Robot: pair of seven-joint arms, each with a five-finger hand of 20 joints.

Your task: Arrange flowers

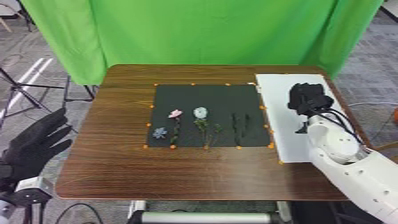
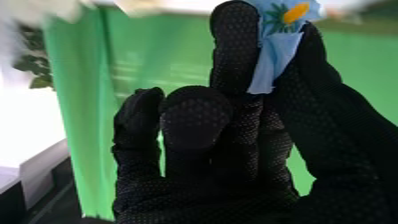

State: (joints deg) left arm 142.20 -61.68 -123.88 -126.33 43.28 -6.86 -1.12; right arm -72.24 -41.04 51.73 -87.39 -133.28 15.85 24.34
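My left hand [image 1: 34, 145] is open beyond the table's left edge. Over the white sheet [image 1: 289, 145] on the right is my right hand [image 1: 308, 99]. In the right wrist view, the right hand [image 2: 235, 135] pinches a pale blue petal-like piece [image 2: 277, 57] with a yellow and green centre between thumb and finger. On the black mat [image 1: 218, 95] lie a small blue flower [image 1: 160, 132], a pink flower [image 1: 175, 114] on a dark stem, a whitish-blue flower [image 1: 201, 112] with green leaves, and thin dark stems [image 1: 235, 127] to their right.
Small orange markers dot the mat's edges. Brown table [image 1: 124, 170] surface surrounds the mat, and a green curtain [image 1: 213, 35] hangs behind. Green leaves [image 2: 34, 62] show against a bright background in the right wrist view.
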